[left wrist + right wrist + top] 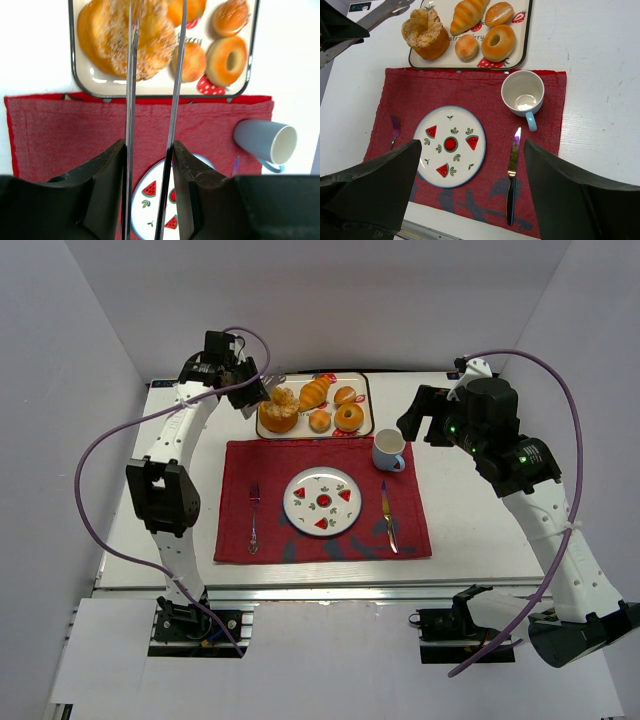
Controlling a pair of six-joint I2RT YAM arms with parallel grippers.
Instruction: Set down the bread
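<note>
At the right side of the table, the right gripper (471, 143) hangs high with its two dark fingers spread wide. It holds nothing.

To its left lies a red mat (240, 535) of rough woven cloth. A thin shiny fork (254, 515) lies on its left part and a shiny knife (388, 518) on its right. Between them sits a round plate (322, 502), smooth and glossy, with little watermelon pictures on it. No bread is on it yet.

A bit farther back stands a cup (389, 450), pale blue outside and white inside, with nothing in it.

Farthest back is a white tray (526, 35) with a dark rim and rounded corners. The bread is there. The ring loaf (426, 33) stands at the left end. It is tall and golden brown, with a hole in the middle and a pale, crumbly, dusted top. The small bun (467, 46) sits just beside it, round and smooth. A croissant (468, 15) and a donut (497, 42) share the tray.

The left gripper (158, 15) hangs by the ring loaf. Its dark fingers hold long thin metal tongs, whose arms are a little apart and grip nothing.

I think the job is at its start: reaching for the loaf. Next, the tongs need to go down around the loaf's wall and squeeze softly, because it looks crumbly. Then it likely goes to the plate.
</note>
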